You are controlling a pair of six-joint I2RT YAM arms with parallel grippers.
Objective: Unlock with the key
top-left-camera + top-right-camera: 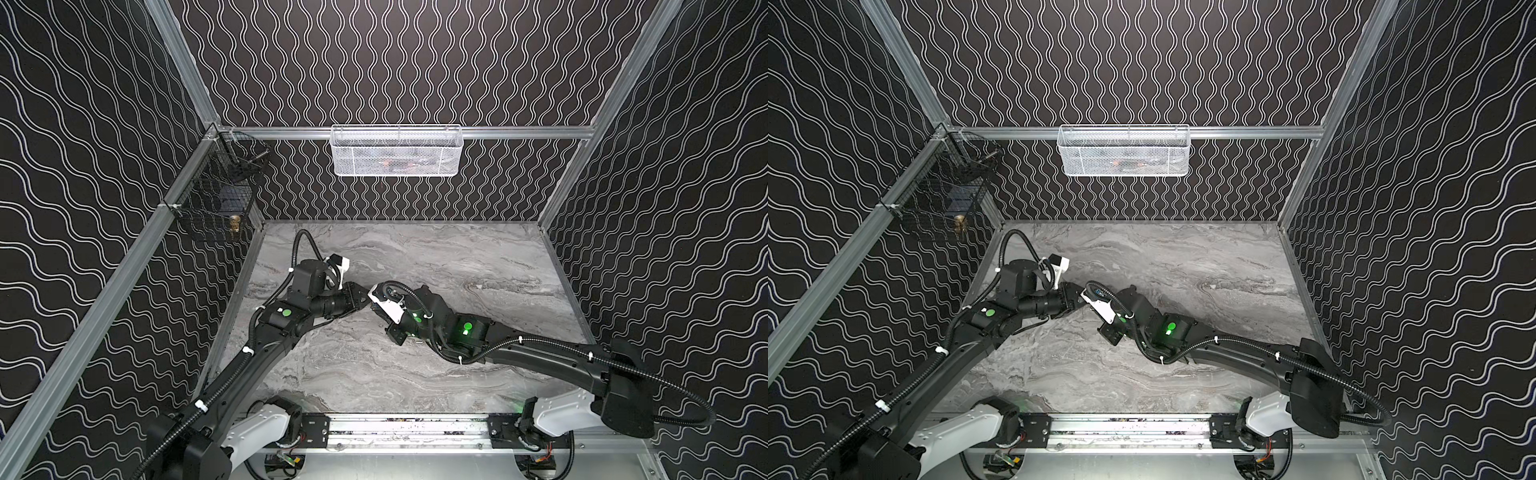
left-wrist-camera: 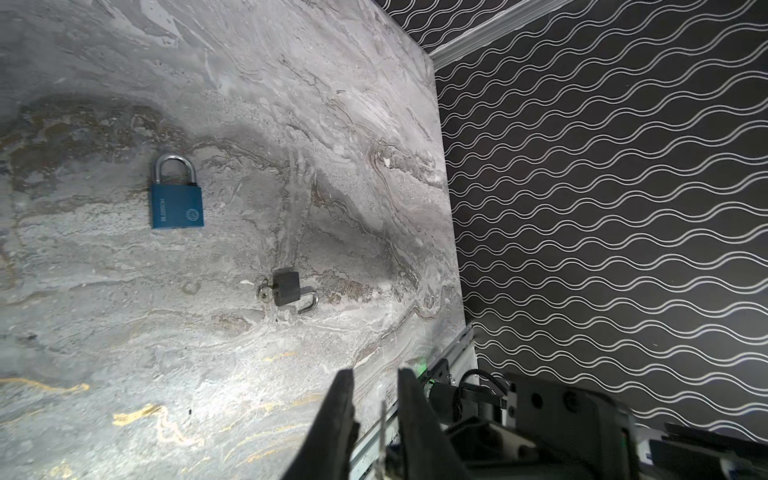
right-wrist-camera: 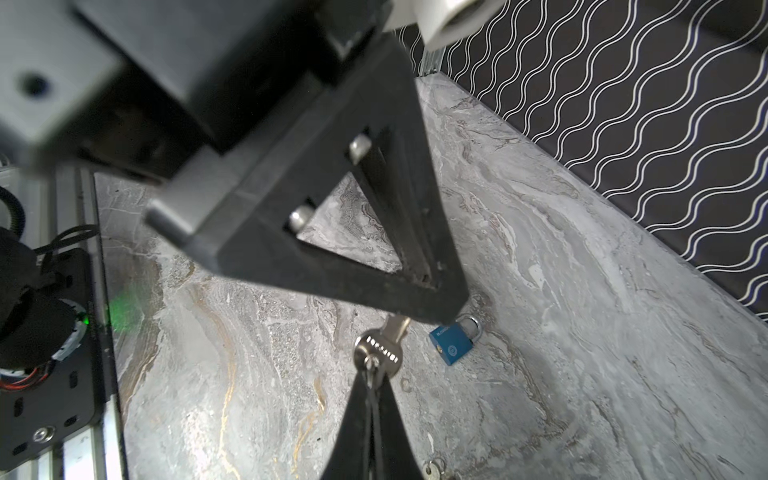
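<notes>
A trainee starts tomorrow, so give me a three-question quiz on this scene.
1. True or false: the blue padlock lies flat on the table.
2. What does the right end effector grip? A) key B) padlock C) nothing
3. How many padlocks show in the left wrist view?
Key: 1 true; 2 A; 3 two, the blue one and a black padlock.

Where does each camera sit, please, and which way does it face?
Top views: high above the arm bases, looking down at the table; left arm and right arm show.
Left wrist: on its arm, looking at the table past the left hand.
Right wrist: behind the right hand, which grips the key; the left hand shows too.
Shared: both wrist views show the blue padlock.
</notes>
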